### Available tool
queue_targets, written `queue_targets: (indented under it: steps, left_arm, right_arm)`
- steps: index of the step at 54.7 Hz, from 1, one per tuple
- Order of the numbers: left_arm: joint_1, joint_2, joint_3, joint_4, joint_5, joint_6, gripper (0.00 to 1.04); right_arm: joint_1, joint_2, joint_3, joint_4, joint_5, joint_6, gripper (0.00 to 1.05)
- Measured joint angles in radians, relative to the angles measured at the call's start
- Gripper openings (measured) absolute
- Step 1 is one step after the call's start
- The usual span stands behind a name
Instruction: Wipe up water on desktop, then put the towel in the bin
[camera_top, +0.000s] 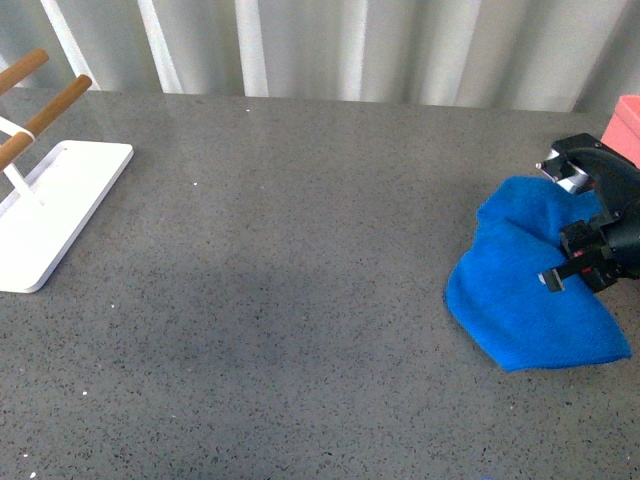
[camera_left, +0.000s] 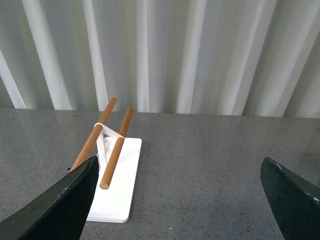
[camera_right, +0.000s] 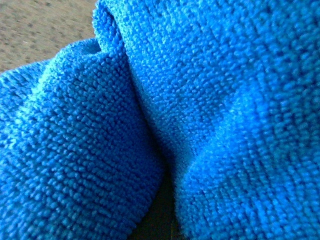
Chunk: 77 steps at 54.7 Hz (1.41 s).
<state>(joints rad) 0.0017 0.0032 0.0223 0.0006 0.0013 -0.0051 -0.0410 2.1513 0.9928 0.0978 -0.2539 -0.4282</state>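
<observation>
Blue towel (camera_top: 530, 310) under right gripper (camera_top: 559, 228), grip unclear; left gripper (camera_left: 180, 167) wide open, empty.

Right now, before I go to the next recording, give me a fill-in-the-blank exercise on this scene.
1. The bright blue microfibre towel lies on the speckled dark grey desktop, on the robot's ____ side.
2. The left tool is ____ and holds nothing.
3. The flat white rack base carries ____ round wooden bars.

Missing words: right; open; two.
</observation>
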Motion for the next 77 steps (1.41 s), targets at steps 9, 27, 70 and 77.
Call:
queue_targets:
  steps: [9,27,70,77]
  left_arm:
    - [0.0,0.0,0.0,0.0,0.0,0.0,0.98]
    - [0.0,0.0,0.0,0.0,0.0,0.0,0.98]
    - [0.0,0.0,0.0,0.0,0.0,0.0,0.98]
    - [0.0,0.0,0.0,0.0,0.0,0.0,0.98]
  right_arm:
    - [-0.039,0.031,0.047,-0.005,0.014,-0.006,0.03]
    - [0.011,0.217,0.378,-0.054,-0.005,0.005,0.03]
    - [0.355,0.148,0.238,-0.019,-0.19,0.137,0.03]
    - [0.273,-0.032,0.016,-0.024,-0.193,0.054,0.03]
